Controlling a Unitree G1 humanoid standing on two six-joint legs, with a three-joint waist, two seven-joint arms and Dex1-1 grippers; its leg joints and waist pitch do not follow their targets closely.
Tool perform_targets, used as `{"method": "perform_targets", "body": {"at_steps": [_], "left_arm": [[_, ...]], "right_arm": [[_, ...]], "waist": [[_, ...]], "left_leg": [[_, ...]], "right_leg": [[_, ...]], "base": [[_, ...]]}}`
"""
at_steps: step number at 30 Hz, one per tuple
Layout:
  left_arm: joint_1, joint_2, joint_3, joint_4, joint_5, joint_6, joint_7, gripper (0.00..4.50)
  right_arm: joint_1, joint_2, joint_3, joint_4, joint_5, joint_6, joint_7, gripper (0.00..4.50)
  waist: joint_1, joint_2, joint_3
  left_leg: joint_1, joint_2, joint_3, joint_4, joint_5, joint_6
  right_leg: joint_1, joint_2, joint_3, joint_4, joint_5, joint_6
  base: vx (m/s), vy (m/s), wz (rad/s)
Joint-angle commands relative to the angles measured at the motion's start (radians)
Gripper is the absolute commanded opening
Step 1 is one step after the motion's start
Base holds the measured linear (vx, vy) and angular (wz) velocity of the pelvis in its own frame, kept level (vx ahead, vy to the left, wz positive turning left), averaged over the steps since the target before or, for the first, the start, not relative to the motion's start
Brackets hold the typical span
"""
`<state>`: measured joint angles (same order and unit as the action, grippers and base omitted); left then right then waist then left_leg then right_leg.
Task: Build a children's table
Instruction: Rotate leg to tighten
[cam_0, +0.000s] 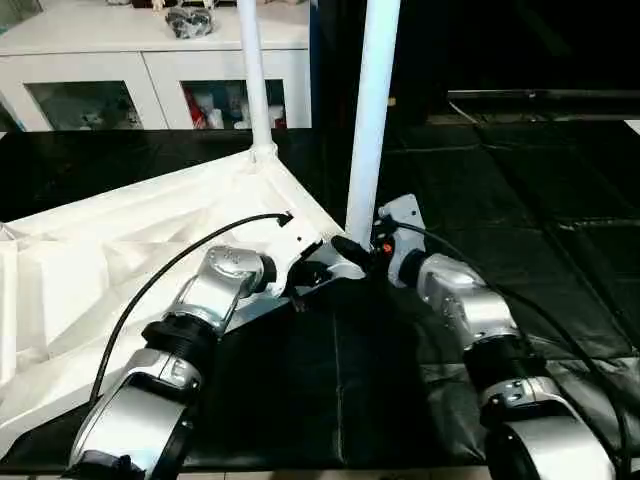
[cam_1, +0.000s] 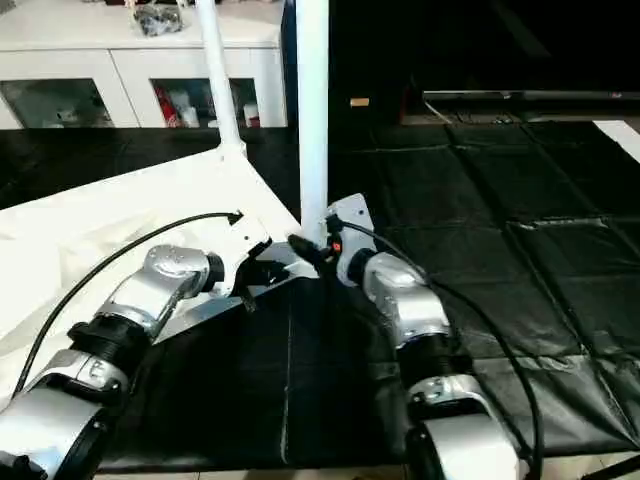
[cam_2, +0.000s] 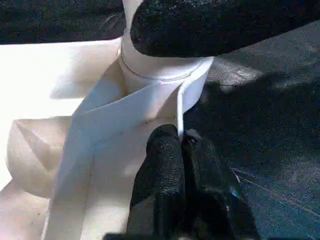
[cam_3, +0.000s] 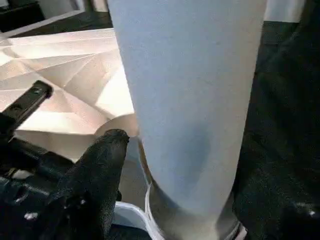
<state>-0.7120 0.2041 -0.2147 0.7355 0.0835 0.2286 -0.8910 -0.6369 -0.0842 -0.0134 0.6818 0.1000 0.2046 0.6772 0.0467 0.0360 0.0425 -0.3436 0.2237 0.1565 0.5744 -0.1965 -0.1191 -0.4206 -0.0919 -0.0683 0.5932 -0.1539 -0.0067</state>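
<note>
Two forearms are seen, each built of rounded, brushed silver housings joined by black ringed collars. The left forearm (cam_0: 195, 330) is followed by a thin black cable that arcs from near its elbow up to a white wrist bracket. The right forearm (cam_0: 480, 330) is traced by a similar black cable along its outer side, and a small orange-red mark is visible on the white plate at its wrist. The left end effector (cam_2: 182, 150) is formed of two black fingers with a rough, grainy surface. The right end effector (cam_3: 185, 165) is fitted with the same coarse black fingers (cam_3: 95, 180).
</note>
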Motion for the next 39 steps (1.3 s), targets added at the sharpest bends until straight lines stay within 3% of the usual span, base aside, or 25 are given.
{"method": "perform_targets", "body": {"at_steps": [1, 2, 3, 4, 7, 8, 12, 13, 20, 22, 28, 39], "left_arm": [[0.009, 0.005, -0.019, -0.028, -0.010, -0.025, -0.037, 0.00], [0.015, 0.022, -0.028, -0.029, -0.007, -0.047, -0.065, 0.00], [0.015, 0.022, -0.028, -0.029, -0.007, -0.047, -0.065, 0.00], [0.021, 0.032, -0.033, -0.034, -0.011, -0.057, -0.092, 0.00], [0.046, 0.068, -0.057, -0.061, -0.026, -0.108, -0.205, 0.00], [0.048, 0.074, -0.063, -0.062, -0.023, -0.117, -0.216, 0.00], [0.062, 0.101, -0.091, -0.072, -0.016, -0.164, -0.276, 0.00], [0.076, 0.128, -0.117, -0.088, -0.017, -0.195, -0.345, 0.00], [0.098, 0.176, -0.159, -0.128, -0.024, -0.247, -0.468, 0.00], [0.101, 0.188, -0.171, -0.136, -0.023, -0.263, -0.494, 0.00], [0.116, 0.205, -0.190, -0.180, -0.039, -0.279, -0.549, 0.00], [0.140, 0.211, -0.203, -0.231, -0.049, -0.271, -0.569, 0.00]], "right_arm": [[0.009, -0.008, 0.028, 0.004, 0.022, -0.002, 0.064, 3.63], [0.009, -0.046, 0.025, 0.006, 0.023, -0.027, 0.114, 3.70], [0.009, -0.046, 0.025, 0.006, 0.023, -0.027, 0.114, 3.80], [0.010, -0.071, 0.028, 0.006, 0.022, -0.045, 0.153, 4.00], [0.020, -0.150, 0.048, -0.005, 0.032, -0.052, 0.311, 4.15], [0.022, -0.160, 0.054, -0.006, 0.031, -0.048, 0.332, 4.33], [0.032, -0.205, 0.077, -0.017, 0.039, -0.059, 0.431, 4.40], [0.034, -0.245, 0.095, -0.011, 0.036, -0.105, 0.512, 4.40], [0.036, -0.284, 0.128, -0.015, 0.059, -0.166, 0.690, 4.40], [0.041, -0.287, 0.134, -0.026, 0.068, -0.175, 0.729, 4.40], [0.056, -0.286, 0.162, -0.062, 0.106, -0.139, 0.826, 4.40], [0.033, -0.273, 0.193, -0.017, 0.115, -0.064, 0.896, 3.44]], "waist": [[0.010, -0.004, -0.067], [0.014, -0.009, -0.071], [0.014, -0.009, -0.071], [0.018, -0.008, -0.073], [0.032, -0.009, -0.076], [0.037, -0.009, -0.073], [0.050, -0.010, -0.068], [0.053, -0.009, -0.068], [0.064, -0.010, -0.065], [0.067, -0.017, -0.065], [0.069, -0.015, -0.067], [0.077, -0.019, -0.067]], "left_leg": [[-0.015, -0.013, 0.018, -0.061, -0.155, 0.066], [-0.017, -0.013, 0.018, -0.057, -0.124, 0.078], [-0.017, -0.013, 0.018, -0.057, -0.124, 0.078], [-0.021, -0.014, 0.020, -0.051, -0.088, 0.099], [-0.023, -0.011, 0.023, -0.045, -0.071, 0.126], [-0.022, -0.010, 0.026, -0.043, -0.072, 0.134], [-0.019, -0.007, 0.026, -0.048, -0.135, 0.110], [-0.018, -0.005, 0.025, -0.049, -0.153, 0.101], [-0.016, -0.002, 0.025, -0.050, -0.178, 0.088], [-0.016, -0.002, 0.025, -0.051, -0.179, 0.086], [-0.018, -0.002, 0.023, -0.050, -0.167, 0.082], [-0.017, -0.002, 0.023, -0.050, -0.162, 0.069]], "right_leg": [[0.071, -0.032, 0.028, -0.059, -0.170, -0.244], [0.075, -0.031, 0.027, -0.053, -0.117, -0.259], [0.075, -0.031, 0.027, -0.053, -0.117, -0.259], [0.074, -0.029, 0.026, -0.046, -0.046, -0.281], [0.076, -0.029, 0.025, -0.038, 0.006, -0.305], [0.071, -0.028, 0.026, -0.038, 0.008, -0.308], [0.069, -0.031, 0.025, -0.045, -0.101, -0.285], [0.067, -0.033, 0.026, -0.048, -0.132, -0.277], [0.061, -0.033, 0.029, -0.049, -0.183, -0.262], [0.061, -0.032, 0.029, -0.049, -0.195, -0.258], [0.061, -0.032, 0.029, -0.045, -0.189, -0.254], [0.059, -0.033, 0.030, -0.047, -0.214, -0.243]], "base": [[0.000, 0.000, 0.00], [0.000, 0.000, 0.00], [0.000, 0.000, 0.00], [0.000, 0.000, 0.00], [0.000, 0.000, 0.00], [0.000, 0.000, 0.00], [0.000, 0.000, 0.00], [0.000, 0.000, 0.00], [0.000, 0.000, 0.00], [0.000, 0.000, 0.00], [0.000, 0.000, 0.00], [0.000, 0.000, 0.00]]}}
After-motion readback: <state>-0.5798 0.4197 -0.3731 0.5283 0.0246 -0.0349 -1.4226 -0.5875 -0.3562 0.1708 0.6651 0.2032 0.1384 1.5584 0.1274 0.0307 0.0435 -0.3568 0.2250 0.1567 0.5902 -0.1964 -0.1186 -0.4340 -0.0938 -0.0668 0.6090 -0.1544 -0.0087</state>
